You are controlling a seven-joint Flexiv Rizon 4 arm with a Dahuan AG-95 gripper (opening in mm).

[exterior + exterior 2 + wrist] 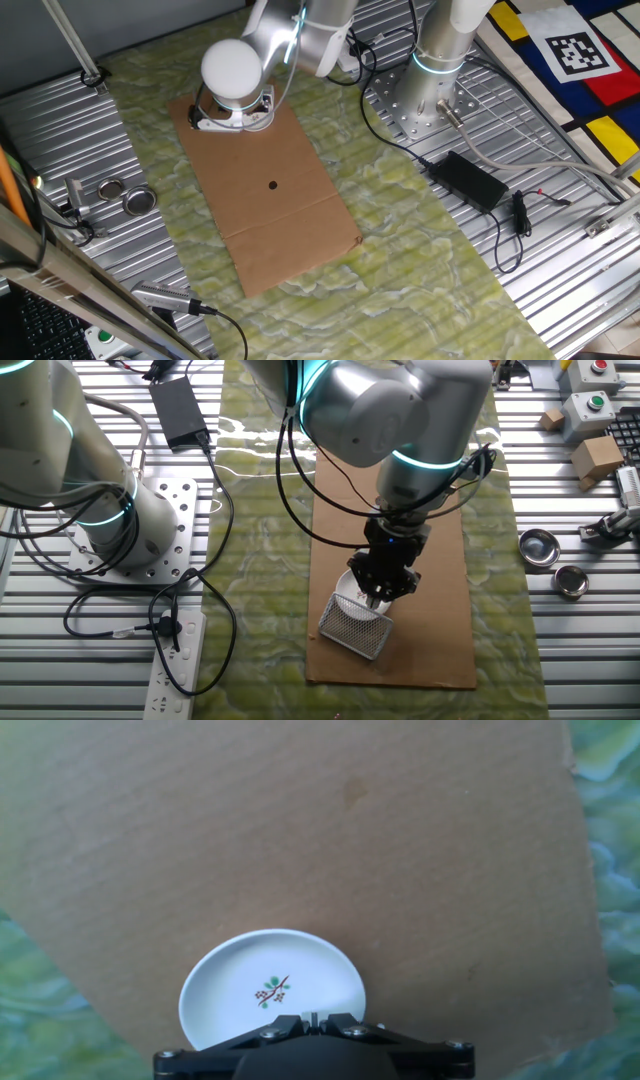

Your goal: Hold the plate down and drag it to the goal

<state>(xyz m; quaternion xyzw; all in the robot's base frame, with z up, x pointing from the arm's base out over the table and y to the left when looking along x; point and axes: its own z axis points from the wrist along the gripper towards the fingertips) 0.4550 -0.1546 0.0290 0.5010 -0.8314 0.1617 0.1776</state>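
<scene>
Plate (pixel 272 1000) flat – round, no long axis

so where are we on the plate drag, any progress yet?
Early. Done: the gripper is down over the plate, which sits near one end of the cardboard sheet. In hand: the press-down; actual contact can't be confirmed, and the jaws appear closed in the hand view. Left: the whole drag. If the dark spot at mid-sheet is the goal, the plate is well short of it.

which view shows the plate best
The hand view: the plate lies nearly whole on the cardboard, only its near rim hidden by the gripper. Both fixed views show just slivers behind the arm.
</scene>
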